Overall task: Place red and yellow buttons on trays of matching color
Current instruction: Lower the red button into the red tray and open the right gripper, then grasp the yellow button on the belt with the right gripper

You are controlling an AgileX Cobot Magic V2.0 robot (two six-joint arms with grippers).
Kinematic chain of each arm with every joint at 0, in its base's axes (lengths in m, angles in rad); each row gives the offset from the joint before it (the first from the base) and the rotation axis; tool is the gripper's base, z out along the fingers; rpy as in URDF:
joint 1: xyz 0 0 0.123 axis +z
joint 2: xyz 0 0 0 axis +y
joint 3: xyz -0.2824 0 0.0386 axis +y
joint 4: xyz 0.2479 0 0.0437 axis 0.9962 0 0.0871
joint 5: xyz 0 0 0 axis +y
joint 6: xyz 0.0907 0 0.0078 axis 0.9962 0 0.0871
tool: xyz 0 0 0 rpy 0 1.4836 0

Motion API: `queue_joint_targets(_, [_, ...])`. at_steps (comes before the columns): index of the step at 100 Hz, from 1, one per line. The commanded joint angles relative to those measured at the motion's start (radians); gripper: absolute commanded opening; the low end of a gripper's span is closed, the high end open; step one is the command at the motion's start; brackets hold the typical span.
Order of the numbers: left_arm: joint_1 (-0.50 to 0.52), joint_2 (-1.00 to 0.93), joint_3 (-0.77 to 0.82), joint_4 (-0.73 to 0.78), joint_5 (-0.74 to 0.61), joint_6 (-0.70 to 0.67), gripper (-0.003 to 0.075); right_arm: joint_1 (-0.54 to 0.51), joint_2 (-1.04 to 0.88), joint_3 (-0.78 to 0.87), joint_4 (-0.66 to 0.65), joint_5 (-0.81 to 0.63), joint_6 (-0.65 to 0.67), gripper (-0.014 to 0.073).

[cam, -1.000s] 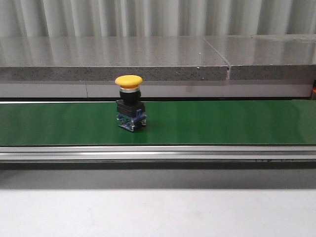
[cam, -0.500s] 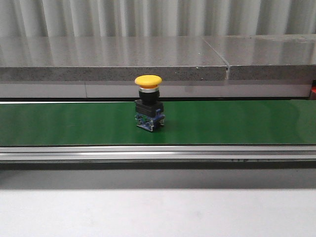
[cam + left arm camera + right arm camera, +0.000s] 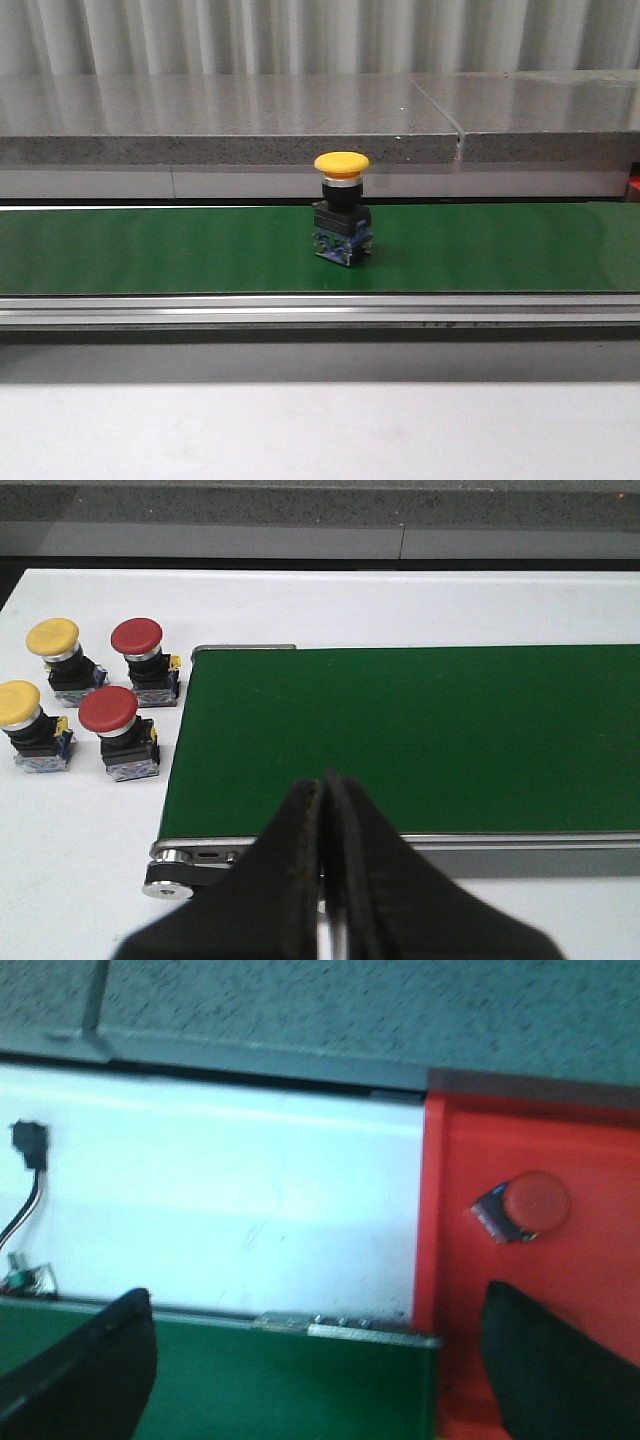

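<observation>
Yellow button [image 3: 342,220] carried rightward on belt [image 3: 150,250], left pincer [image 3: 324,810] closed, right pincer [image 3: 315,1360] open, neither near it.

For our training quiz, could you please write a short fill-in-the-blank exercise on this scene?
1. The button riding the belt has a ____ cap.
2. Beside the belt's end wait two yellow buttons and ____ red buttons.
3. The left gripper's jaws are ____.
4. The button in the red tray is ____.

Missing words: yellow; two; shut; red

A yellow button [image 3: 342,208] stands upright mid-frame on the belt. Four buttons cluster at left: two yellow [image 3: 60,661] [image 3: 30,726], two red [image 3: 145,662] [image 3: 118,733]. Another red button [image 3: 524,1207] lies in the red tray [image 3: 600,1290].
</observation>
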State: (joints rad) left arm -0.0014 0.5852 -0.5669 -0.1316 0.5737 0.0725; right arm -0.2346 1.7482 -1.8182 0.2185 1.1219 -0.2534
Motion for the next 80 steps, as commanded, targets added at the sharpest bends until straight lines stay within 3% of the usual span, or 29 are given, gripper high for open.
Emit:
queue_joint_targets(1, [-0.007, 0.001, -0.026, -0.009, -0.072, 0.0, -0.002, 0.02, -0.119, 0.064, 0.012, -0.03, -0.024, 0.0645])
queue_joint_targets(33, [-0.007, 0.001, -0.026, -0.009, -0.072, 0.0, -0.002, 0.158, -0.27, 0.427, 0.012, -0.086, -0.114, 0.0645])
queue_joint_targets(80, [-0.007, 0.001, -0.026, -0.009, -0.072, 0.0, -0.002, 0.385, -0.27, 0.556, 0.013, -0.148, -0.155, 0.0645])
